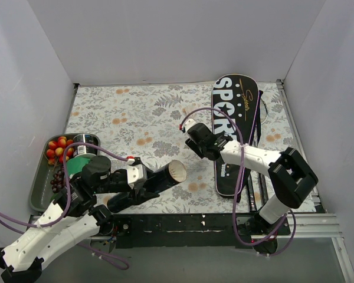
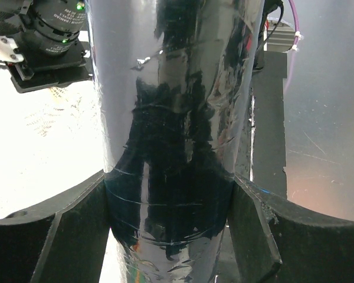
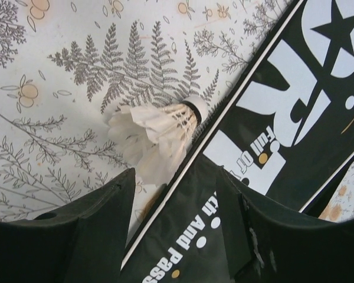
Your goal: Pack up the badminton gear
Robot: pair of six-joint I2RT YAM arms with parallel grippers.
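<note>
White walls close in a bench covered with a fern-and-flower cloth, and from the top external view the long black racket bag point(image 1: 235, 127) lettered "SPORT" lies flat toward the far right corner. I cannot tell from here whether it is zipped or whether any racket is inside. Well to the left of the bag and nearer the arms, the left pincer point(image 1: 143, 181) is clamped round the dark shuttle tube point(image 1: 160, 178), whose pale open mouth points toward the bag. The right pincer point(image 1: 199, 141) hangs just beside the bag's left edge. A tray of fruit and cans point(image 1: 40, 197) sits far to the left of the bag and is no part of the job. From the left wrist, the glossy tube fills the frame and both fingers point(image 2: 76, 236) press against its sides, so the grip looks firm. From the right wrist, one white feather shuttlecock point(image 3: 156, 132) lies on the cloth with its cork end against the bag's white-piped edge. The right pincer's jaws stand apart on either side of it and hold nothing. By my judgement the packing is at an early stage: the tube is in hand, but this shuttlecock is not yet picked up or loaded, and nothing shows the bag filled.
</note>
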